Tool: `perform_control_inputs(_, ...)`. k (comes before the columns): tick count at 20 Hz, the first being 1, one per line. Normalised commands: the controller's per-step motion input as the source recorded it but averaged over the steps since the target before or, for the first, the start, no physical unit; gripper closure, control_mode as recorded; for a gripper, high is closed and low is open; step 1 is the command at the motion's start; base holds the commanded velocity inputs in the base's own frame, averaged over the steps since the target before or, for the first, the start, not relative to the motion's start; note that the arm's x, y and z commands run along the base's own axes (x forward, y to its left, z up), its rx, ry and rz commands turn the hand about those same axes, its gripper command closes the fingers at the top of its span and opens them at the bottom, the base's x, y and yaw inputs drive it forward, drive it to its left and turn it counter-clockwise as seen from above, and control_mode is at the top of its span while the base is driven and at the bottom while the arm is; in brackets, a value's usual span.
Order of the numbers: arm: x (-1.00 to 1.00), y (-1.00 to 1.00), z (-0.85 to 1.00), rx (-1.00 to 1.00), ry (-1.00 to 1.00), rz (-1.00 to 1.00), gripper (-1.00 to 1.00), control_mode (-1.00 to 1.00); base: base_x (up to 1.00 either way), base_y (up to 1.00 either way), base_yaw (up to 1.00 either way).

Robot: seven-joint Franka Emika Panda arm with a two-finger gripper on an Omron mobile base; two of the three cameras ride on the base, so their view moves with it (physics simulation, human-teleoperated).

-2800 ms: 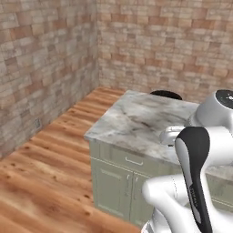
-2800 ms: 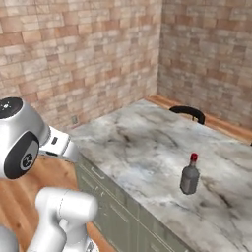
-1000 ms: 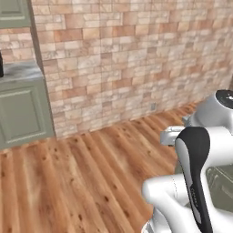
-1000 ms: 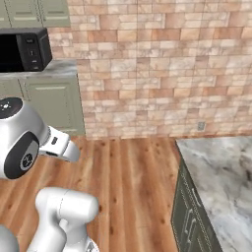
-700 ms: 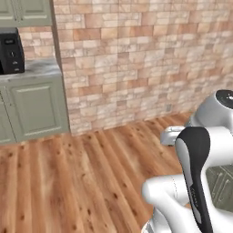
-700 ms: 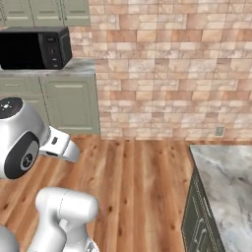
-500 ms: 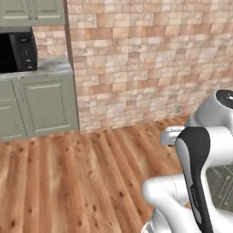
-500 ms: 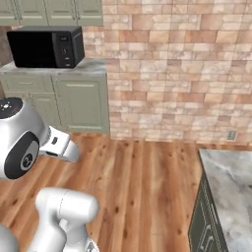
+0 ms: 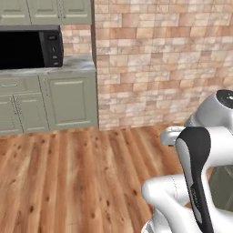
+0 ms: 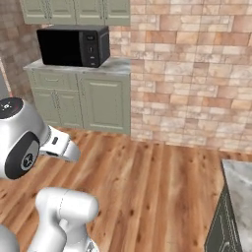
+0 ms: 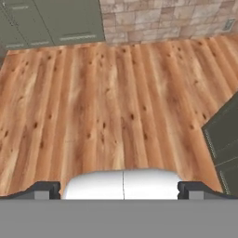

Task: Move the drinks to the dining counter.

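Observation:
The drinks are out of view. A corner of the dining counter (image 10: 239, 181), marble-topped with sage green fronts, sits at the lower right of the right base view. Its green front (image 11: 224, 137) also edges the right side of the hand view. My gripper (image 11: 119, 188) hangs over bare wooden floor, open, its dark fingertips (image 11: 45, 189) far apart with nothing between them. The arm is folded close to the base.
A black microwave (image 10: 74, 46) stands on a marble worktop above sage green cabinets (image 10: 104, 104) against the brick wall (image 9: 159, 63). The same microwave (image 9: 29, 49) is at the upper left of the left base view. Wooden floor (image 11: 116, 102) stretches between the base and the wall.
The base has turned, so the whole picture has shifted: the dining counter slid off to the right edge and the microwave and cabinets came in from the left. The arm's pose is unchanged.

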Motion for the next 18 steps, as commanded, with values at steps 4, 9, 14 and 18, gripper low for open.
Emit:
perform_control_inputs(4,0.0,0.0,0.0,0.0,0.0,0.0,-1.0,1.0,-0.16,0.34,0.26)
perform_control_inputs(9,0.0,0.0,0.0,0.0,0.0,0.0,-1.0,1.0,-0.26,0.35,0.25)
perform_control_inputs(14,0.0,0.0,0.0,0.0,0.0,0.0,-1.0,1.0,-0.27,0.34,0.23)
perform_control_inputs(18,0.0,0.0,0.0,0.0,0.0,0.0,-1.0,1.0,-0.29,0.36,0.23)
